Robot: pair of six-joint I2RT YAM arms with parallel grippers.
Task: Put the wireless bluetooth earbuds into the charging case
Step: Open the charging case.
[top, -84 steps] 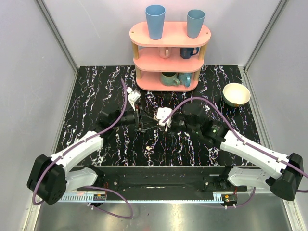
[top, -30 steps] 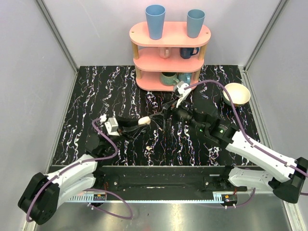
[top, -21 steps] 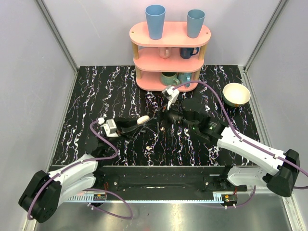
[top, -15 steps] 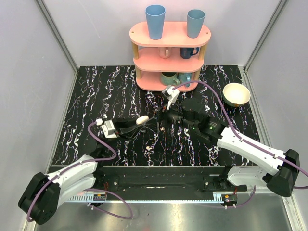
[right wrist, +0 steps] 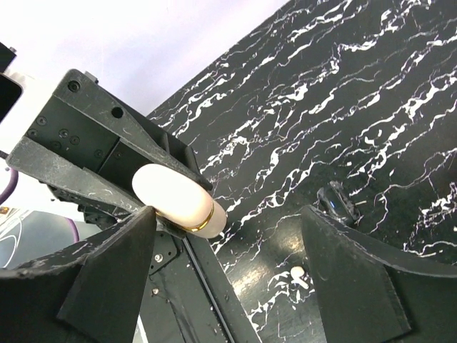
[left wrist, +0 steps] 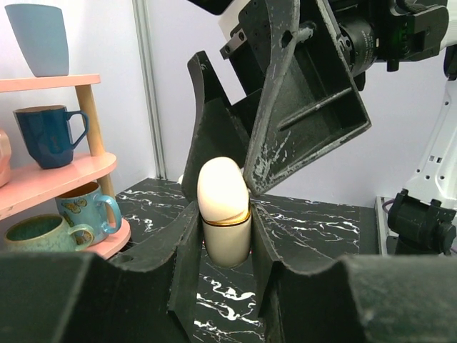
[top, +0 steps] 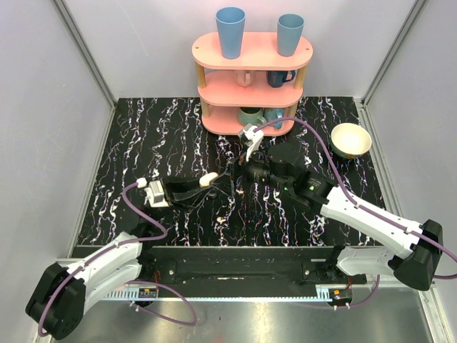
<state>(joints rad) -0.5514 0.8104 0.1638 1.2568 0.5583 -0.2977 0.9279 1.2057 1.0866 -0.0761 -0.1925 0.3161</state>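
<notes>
The left gripper [left wrist: 223,227] pinches a small cream-white, pebble-shaped plastic charging case [left wrist: 223,209] between its black fingers [left wrist: 187,246]. The case stands upright in the left wrist view, with a thin gold band where lid meets body. The lid looks closed. In the overhead view the case is held above the middle of the table, at the end of the left arm's reach toward the right arm.

The right gripper [right wrist: 228,212] is spread wide and holds nothing. Its fingers [right wrist: 114,282] hang to either side of the case, one tip just beside the lid.

Below, on the black marble-patterned table [top: 143,143], a tiny white plastic earbud [right wrist: 298,276] lies on its own, apart from the case and both grippers. A second earbud can be made out near the right gripper's fingers.

At the table's far edge stands a pink three-tier shelf [top: 251,51] with two light blue cups [top: 230,32] on top and mugs on its lower tiers. A cream bowl [top: 350,128] sits to its right.
</notes>
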